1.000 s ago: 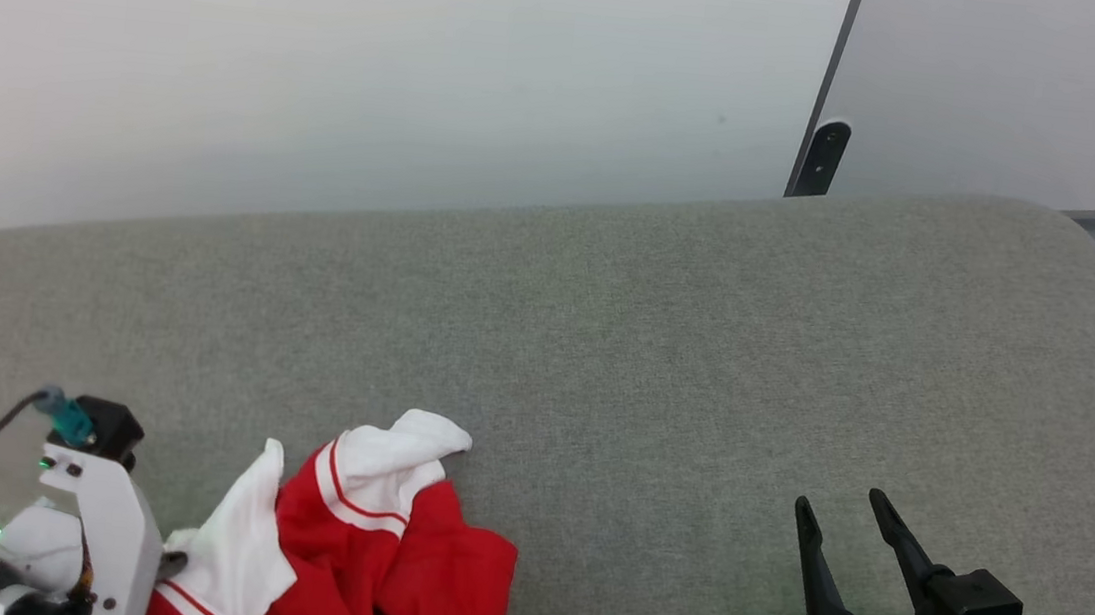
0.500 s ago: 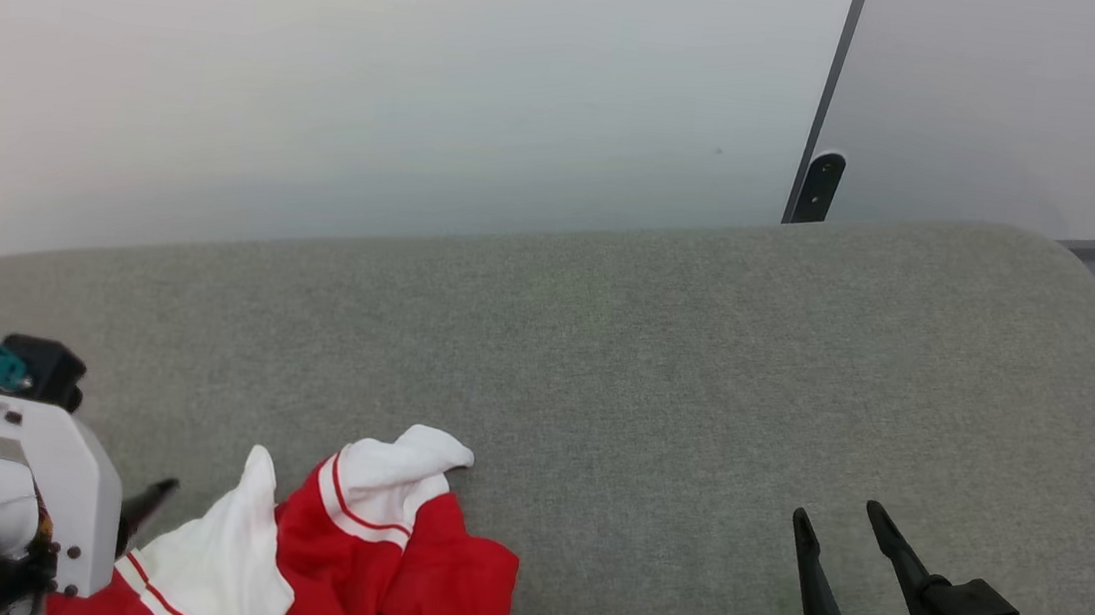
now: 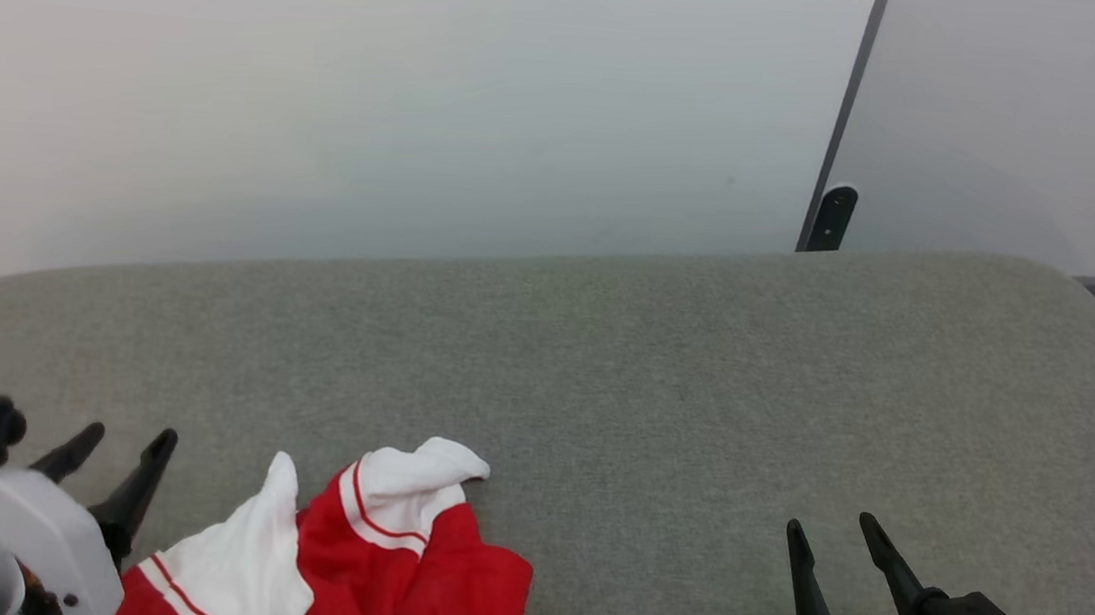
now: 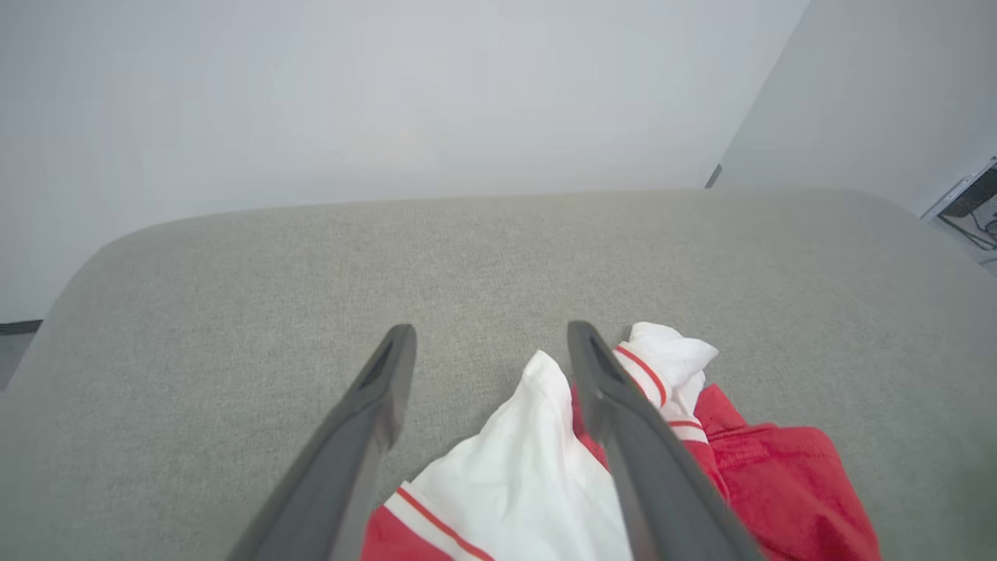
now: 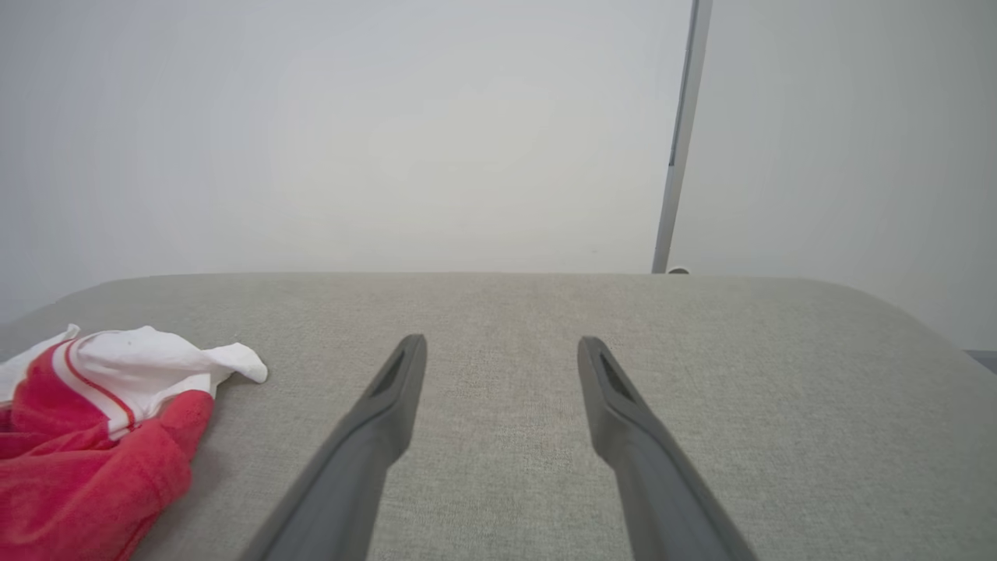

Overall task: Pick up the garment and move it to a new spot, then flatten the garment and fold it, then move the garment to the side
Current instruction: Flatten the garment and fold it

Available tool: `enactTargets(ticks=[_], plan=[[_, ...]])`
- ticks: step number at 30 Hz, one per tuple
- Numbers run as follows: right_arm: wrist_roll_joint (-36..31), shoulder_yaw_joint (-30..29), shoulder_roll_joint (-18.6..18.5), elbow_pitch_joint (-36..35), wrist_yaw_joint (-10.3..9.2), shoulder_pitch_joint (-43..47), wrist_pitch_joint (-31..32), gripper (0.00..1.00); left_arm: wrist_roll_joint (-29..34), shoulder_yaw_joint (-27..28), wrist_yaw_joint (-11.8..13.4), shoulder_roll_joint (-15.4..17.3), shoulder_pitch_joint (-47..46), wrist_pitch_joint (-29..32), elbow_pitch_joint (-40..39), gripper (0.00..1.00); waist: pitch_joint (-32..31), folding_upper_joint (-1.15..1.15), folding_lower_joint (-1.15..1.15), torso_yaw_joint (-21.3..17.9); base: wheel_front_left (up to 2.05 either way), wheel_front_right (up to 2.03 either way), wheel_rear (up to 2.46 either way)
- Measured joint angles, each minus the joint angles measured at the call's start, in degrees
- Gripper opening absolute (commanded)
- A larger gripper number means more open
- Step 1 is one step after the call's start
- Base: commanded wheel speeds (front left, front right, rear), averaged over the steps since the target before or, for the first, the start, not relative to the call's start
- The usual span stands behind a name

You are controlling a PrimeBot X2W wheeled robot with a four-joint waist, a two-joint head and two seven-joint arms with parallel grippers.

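Fingers of the left gripper (image 3: 134, 431) stand spread and grip nothing at the lower left of the head view; just to their right the garment (image 3: 425, 587) lies crumpled on the grey-green cushion (image 3: 661, 379), red with white sleeves and striped trim, cut off by the bottom edge. In the left wrist view one finger crosses in front of a white sleeve — whether it touches the cloth cannot be told. At the lower right the right gripper (image 3: 829, 523) — also spread and empty — hangs over bare cushion, well apart from the garment, with a pale wall (image 3: 378, 80) behind.
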Motion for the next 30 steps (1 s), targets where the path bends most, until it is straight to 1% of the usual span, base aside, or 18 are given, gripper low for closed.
enactTargets(ticks=[2,6,9,10,12,18,21,26,30], plan=[[1.0,0.47,-0.02,0.04,0.0,0.09,0.01,1.0,0.99,0.54,0.07,-0.73,1.2,-3.27,-0.36,1.0,-0.28,0.0,0.0,0.45,0.0,0.0,0.0],[1.82,1.66,0.03,0.3,0.0,0.53,0.0,1.0,0.66,1.63,0.98,-3.46,3.51,-7.99,-0.19,1.0,-0.8,0.0,0.0,1.59,0.0,0.0,0.0],[2.09,2.61,-0.01,0.8,0.0,0.56,0.0,1.0,2.83,0.58,-0.36,-4.16,4.47,-11.96,-0.45,1.0,-1.22,0.0,0.0,2.59,0.0,0.0,0.0],[2.02,2.53,0.01,0.91,0.0,0.56,0.01,1.0,3.97,0.33,-0.35,-4.41,4.66,-13.39,-0.1,1.0,-1.36,0.0,0.0,2.94,0.0,0.0,0.0],[2.22,2.42,0.01,1.33,0.0,0.56,0.01,1.0,4.2,0.34,-0.37,-5.31,4.92,-15.17,0.96,1.0,-1.65,0.0,0.0,3.68,0.0,0.0,0.0],[2.97,2.38,-0.01,1.59,0.0,0.56,0.0,1.0,6.5,-0.9,-1.81,-7.08,5.68,-20.94,2.65,1.0,-2.64,0.0,0.0,5.87,0.0,0.0,0.0],[4.05,2.52,0.12,2.21,0.0,0.67,0.0,1.0,7.32,-1.55,-2.22,-7.88,6.48,-22.75,3.85,1.0,-3.19,0.0,0.0,6.94,0.0,0.0,0.0],[7.53,2.53,-0.01,4.02,0.0,1.12,0.0,1.0,7.67,-1.27,-1.56,-8.94,7.11,-24.26,5.5,1.0,-4.09,0.0,0.0,9.1,0.0,0.0,0.0],[7.91,3.15,0.03,5.59,0.0,0.82,0.01,1.0,8.01,-0.78,-0.68,-8.96,7.73,-24.72,6.19,1.0,-4.77,0.0,0.0,11.46,0.0,0.0,0.0]])
